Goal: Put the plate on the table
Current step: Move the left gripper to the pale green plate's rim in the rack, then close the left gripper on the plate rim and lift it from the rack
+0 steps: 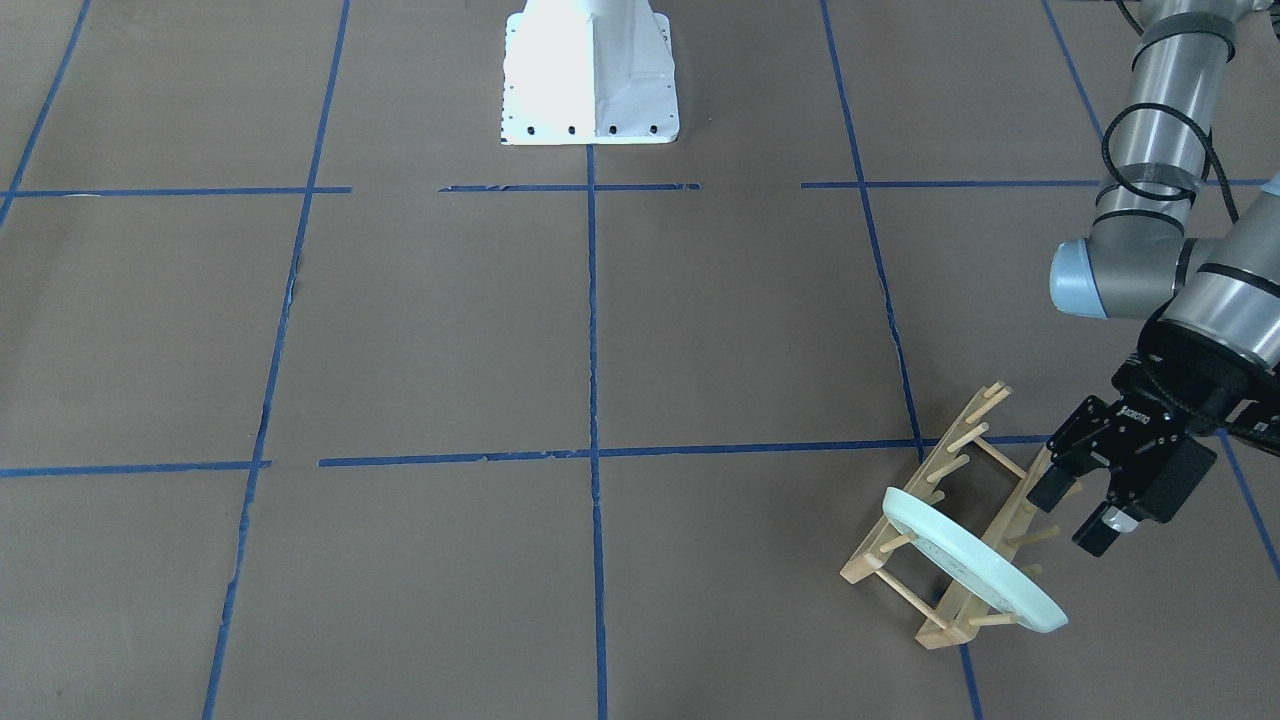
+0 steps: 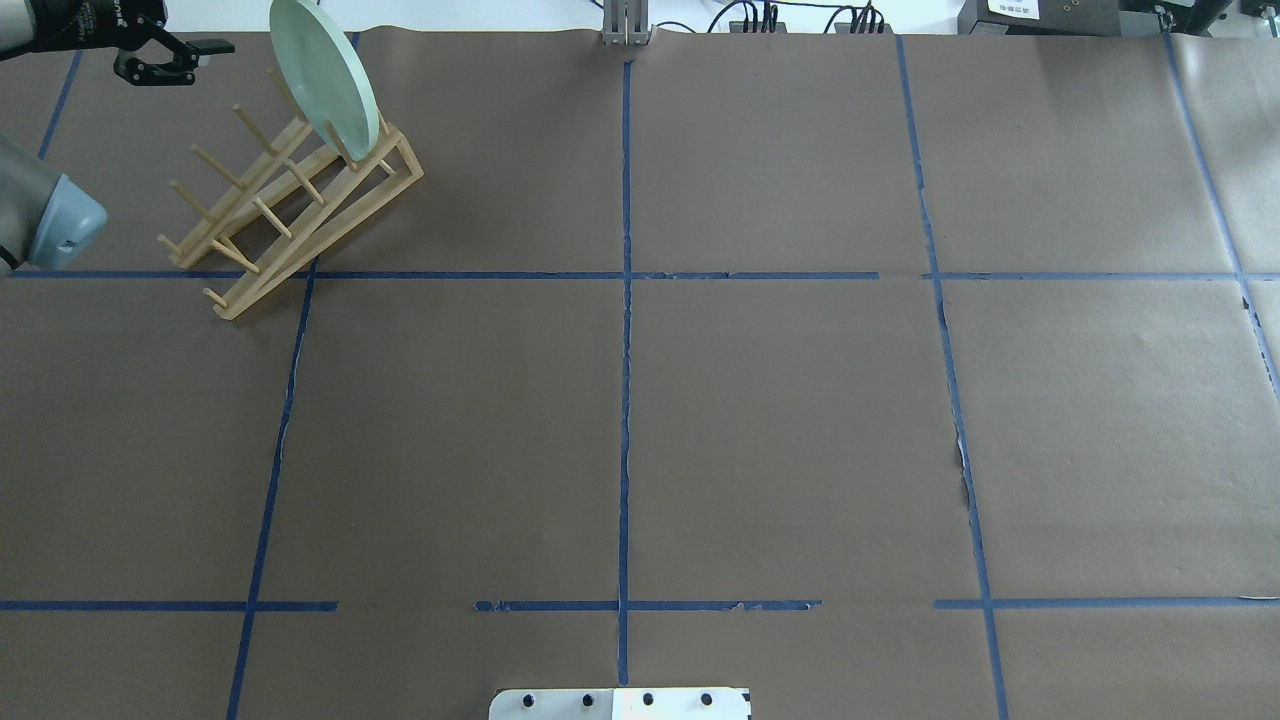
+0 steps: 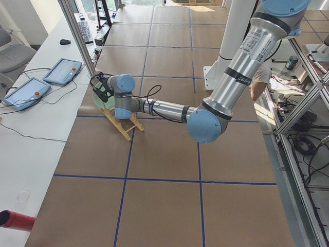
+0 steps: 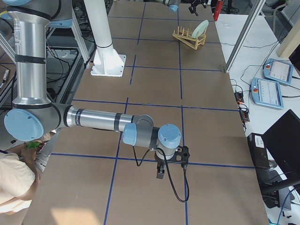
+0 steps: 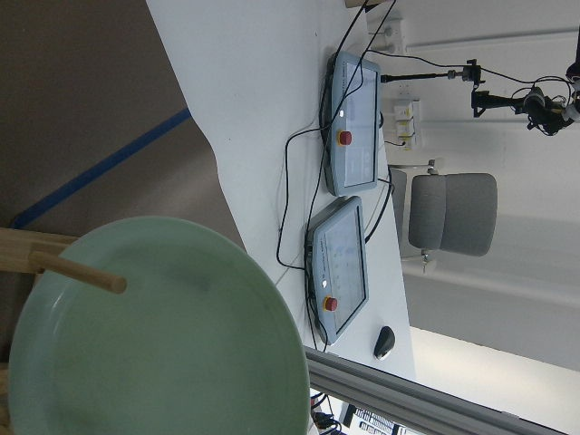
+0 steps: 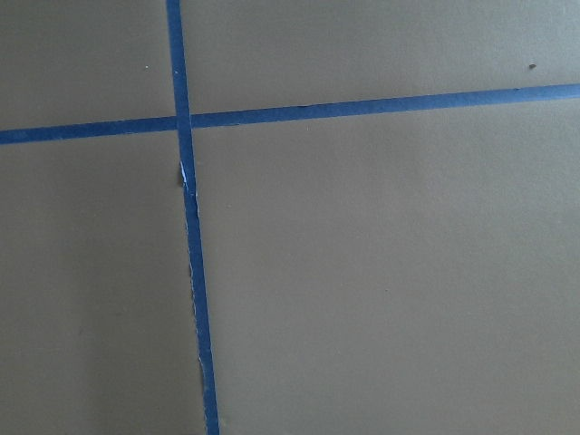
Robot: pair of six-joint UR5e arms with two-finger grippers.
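The pale mint-green plate (image 1: 965,555) stands on edge between the pegs at one end of the light wooden rack (image 1: 950,500), at the table's far left corner in the overhead view (image 2: 325,75). It fills the lower left of the left wrist view (image 5: 163,335) with a peg across it. My left gripper (image 1: 1070,518) is open and empty, hovering beside the rack, apart from the plate; it also shows in the overhead view (image 2: 190,60). My right gripper (image 4: 161,171) hangs low over the brown table (image 2: 780,420); it is open.
The white robot base (image 1: 590,70) stands at the table's robot side. A white bench with two control tablets (image 3: 46,82) and an aluminium post (image 3: 77,36) runs just past the rack. A person (image 4: 14,187) is near the robot's right side.
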